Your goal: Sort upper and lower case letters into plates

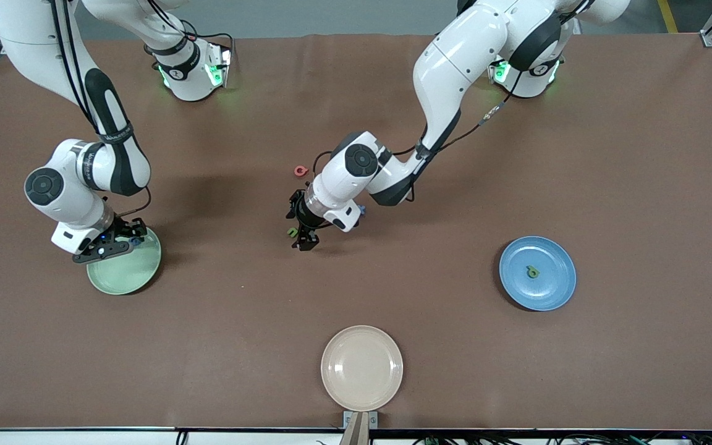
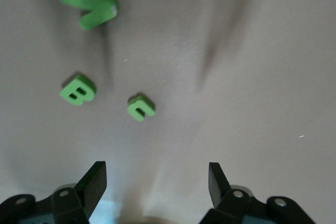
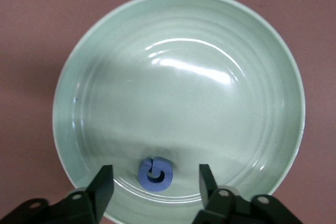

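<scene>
My right gripper (image 1: 130,238) hangs open over the rim of the pale green plate (image 1: 122,275). In the right wrist view a blue letter (image 3: 155,172) lies in that plate (image 3: 178,51), free between the open fingers (image 3: 103,184). My left gripper (image 1: 303,240) is open and empty, low over the table's middle. Its wrist view shows three green letters on the table: a big zigzag one (image 2: 88,1), a B (image 2: 77,89) and a small c (image 2: 141,107). The blue plate (image 1: 554,290) holds one green letter (image 1: 533,272). A red letter (image 1: 300,170) lies beside the left arm.
A cream-beige plate (image 1: 362,368) sits at the table edge nearest the front camera. One green letter (image 1: 292,232) shows beside the left gripper, and a blue bit (image 1: 362,211) peeks from under the left wrist. The left arm's wrist hangs over the table's middle.
</scene>
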{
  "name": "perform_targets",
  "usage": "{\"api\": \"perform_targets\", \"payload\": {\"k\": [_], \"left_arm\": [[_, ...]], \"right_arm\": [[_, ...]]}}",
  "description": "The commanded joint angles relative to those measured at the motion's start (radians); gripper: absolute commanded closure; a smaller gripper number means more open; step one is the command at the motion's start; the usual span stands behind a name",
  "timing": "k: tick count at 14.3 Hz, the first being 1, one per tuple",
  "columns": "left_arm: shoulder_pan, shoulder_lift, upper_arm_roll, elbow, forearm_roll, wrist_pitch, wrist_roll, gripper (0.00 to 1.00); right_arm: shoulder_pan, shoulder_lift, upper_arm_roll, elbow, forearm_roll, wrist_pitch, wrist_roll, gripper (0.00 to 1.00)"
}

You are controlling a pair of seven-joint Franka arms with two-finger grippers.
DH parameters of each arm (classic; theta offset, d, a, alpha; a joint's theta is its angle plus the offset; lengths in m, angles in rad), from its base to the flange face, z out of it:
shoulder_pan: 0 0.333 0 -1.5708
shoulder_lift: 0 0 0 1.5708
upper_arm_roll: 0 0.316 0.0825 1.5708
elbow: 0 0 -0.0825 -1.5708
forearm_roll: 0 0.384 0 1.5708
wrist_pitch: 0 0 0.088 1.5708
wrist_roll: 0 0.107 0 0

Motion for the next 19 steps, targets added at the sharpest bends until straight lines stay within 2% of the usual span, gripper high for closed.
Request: {"api": "perform_targets", "payload": {"k": [1,3,6,12,19], "left_arm": [[-0.025,0.040,0.003,0.020,-0.019,0.078,-0.032,0.19],[-0.037,0.070,0.006,0.020,-0.019,0.119,-0.032,0.22],[-0.044,0.090,0.011,0.019,-0.019,0.179,-0.036,0.25],[-0.050,0.109,0.013,0.014,-0.019,0.192,-0.047,0.33],[-0.051,0.116,0.013,0.014,-0.018,0.190,-0.047,0.37]], "right_arm": [[-0.006,-0.057,0.008,0.092,0.005,-0.213,-0.006,0.03],[-0.003,-0.063,0.008,0.216,0.005,-0.443,-0.002,0.01],[0.009,-0.077,0.011,0.314,0.005,-0.595,0.001,0.00],[0.073,-0.137,0.010,0.319,0.005,-0.638,0.006,0.00],[0.174,-0.163,0.010,0.316,0.003,-0.691,0.198,0.00]]}}
